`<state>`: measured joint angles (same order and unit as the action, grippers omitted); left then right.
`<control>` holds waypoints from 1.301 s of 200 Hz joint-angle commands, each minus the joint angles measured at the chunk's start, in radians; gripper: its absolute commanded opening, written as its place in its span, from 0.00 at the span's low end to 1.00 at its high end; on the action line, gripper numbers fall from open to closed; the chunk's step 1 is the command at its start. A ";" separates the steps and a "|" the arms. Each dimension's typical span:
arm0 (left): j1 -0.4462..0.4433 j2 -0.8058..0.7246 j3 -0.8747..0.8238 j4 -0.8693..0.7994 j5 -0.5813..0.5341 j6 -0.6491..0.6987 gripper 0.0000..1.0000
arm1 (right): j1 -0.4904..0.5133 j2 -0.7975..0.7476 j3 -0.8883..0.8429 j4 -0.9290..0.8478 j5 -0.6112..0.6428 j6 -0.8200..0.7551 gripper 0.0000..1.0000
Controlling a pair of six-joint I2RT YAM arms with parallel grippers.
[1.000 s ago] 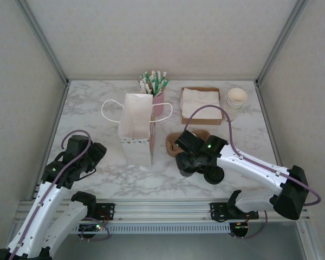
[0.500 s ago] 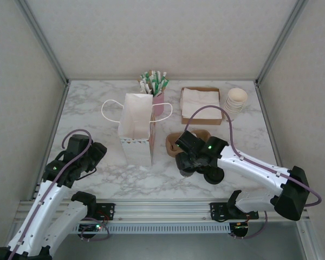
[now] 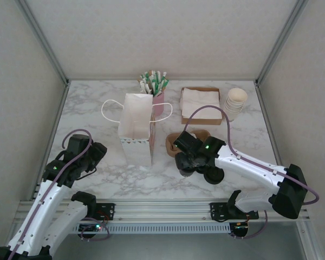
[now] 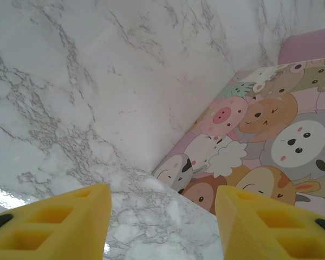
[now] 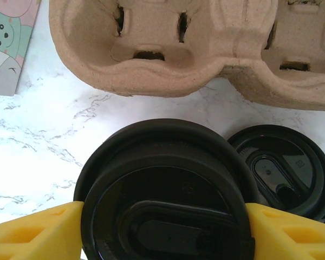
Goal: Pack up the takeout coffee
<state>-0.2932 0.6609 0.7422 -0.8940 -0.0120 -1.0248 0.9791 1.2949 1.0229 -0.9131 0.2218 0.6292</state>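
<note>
Low in the right wrist frame, the right fingers [image 5: 38, 233] press against both sides of the black lid of a coffee cup [image 5: 162, 179], pinching it. Since a second ago the right arm has crept slightly toward the upper left of the top frame, closer to the cardboard carrier [image 5: 168, 59]; the left arm has not moved. The cup stands upright near the centre of the top frame, its long axis vertical and its lid facing up, just below the carrier. A loose black lid lies just beside it to the right. Well above the marble tabletop [image 3: 86, 108], the left fingers [image 4: 54, 222] are spread with nothing between them, near the paper bag [image 4: 260, 135].
</note>
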 commanded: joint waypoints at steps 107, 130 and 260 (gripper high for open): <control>-0.009 -0.012 0.032 -0.013 -0.020 0.006 0.52 | -0.005 0.281 -0.033 -0.168 -0.148 0.025 0.61; -0.009 -0.011 0.033 -0.014 -0.020 0.009 0.52 | -0.012 0.273 -0.060 -0.148 -0.182 0.042 0.61; -0.009 -0.009 0.051 -0.025 -0.025 0.019 0.52 | -0.013 0.198 -0.069 -0.151 -0.122 0.074 0.61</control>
<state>-0.2932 0.6601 0.7471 -0.8951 -0.0124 -1.0134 0.9638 1.4193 1.1099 -0.9932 0.1864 0.7216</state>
